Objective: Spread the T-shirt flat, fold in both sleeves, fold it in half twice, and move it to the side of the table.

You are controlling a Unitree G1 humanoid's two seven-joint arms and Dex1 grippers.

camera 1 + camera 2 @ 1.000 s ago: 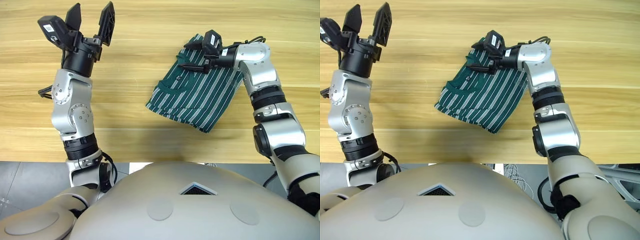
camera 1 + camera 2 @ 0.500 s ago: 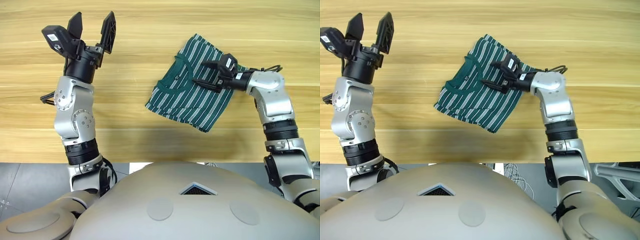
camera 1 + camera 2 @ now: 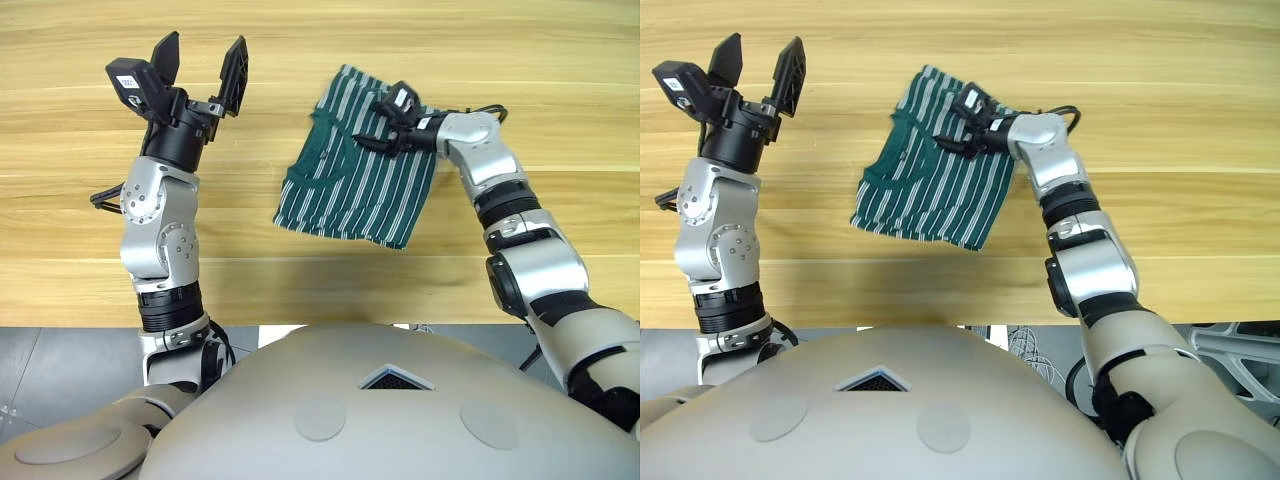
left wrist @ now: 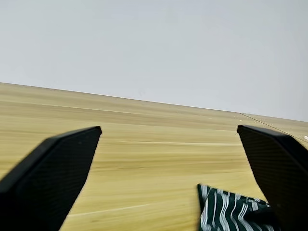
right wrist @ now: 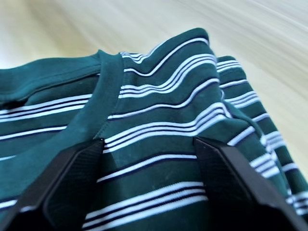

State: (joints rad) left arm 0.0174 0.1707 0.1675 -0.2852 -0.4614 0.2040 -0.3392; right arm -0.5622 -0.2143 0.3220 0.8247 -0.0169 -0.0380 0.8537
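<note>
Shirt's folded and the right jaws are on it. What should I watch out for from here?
The right jaws stand apart on the far right part of the folded green-and-white striped T-shirt, cloth bulging between them; dragging from there may shift the top layers and loosen the fold.
The shirt lies skewed on the light wooden table; pushed off-centre, it may turn further.
The open left jaws stand near its left side; a move that way would pass beneath them.

No readable text, labels, numbers or signs
</note>
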